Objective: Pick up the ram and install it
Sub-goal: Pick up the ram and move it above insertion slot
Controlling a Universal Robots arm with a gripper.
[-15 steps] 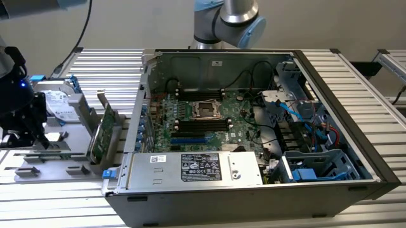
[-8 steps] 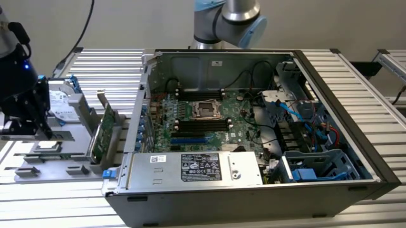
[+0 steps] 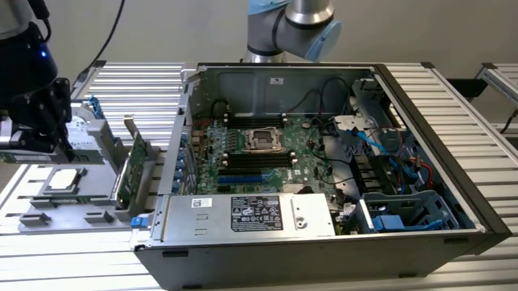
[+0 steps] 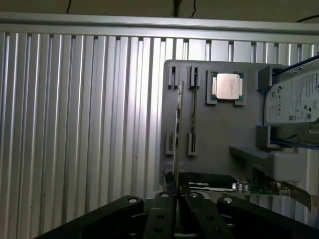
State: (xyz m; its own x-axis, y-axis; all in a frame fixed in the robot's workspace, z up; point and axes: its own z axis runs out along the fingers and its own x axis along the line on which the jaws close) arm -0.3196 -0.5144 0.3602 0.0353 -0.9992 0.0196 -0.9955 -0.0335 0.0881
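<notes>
One dark gripper hangs at the left edge of the exterior view, over the slatted counter and just left of a grey fixture tray. Under its fingers sits a pale greenish strip, lying level and clear of the tray. It appears to be the ram, though that corner is too soft to be sure. On the tray lies a square processor. A green expansion card stands on edge at the tray's right side, and a hard drive with a blue frame stands behind them. An open computer case takes up the centre and right of the frame. The motherboard lies flat inside it, with dark memory slots just below the processor socket. The arm's blue-capped joint shows at the top centre.

At the bottom centre of the wrist view, the gripper has its fingers drawn together on the ram. The ram is seen edge-on, as a thin line running up from between them. Beyond it the tray rests on the counter. The processor is in the upper right of the frame and the hard drive is at the right edge. The ram's line runs just beside one pair of the tray's holder slots.
</notes>
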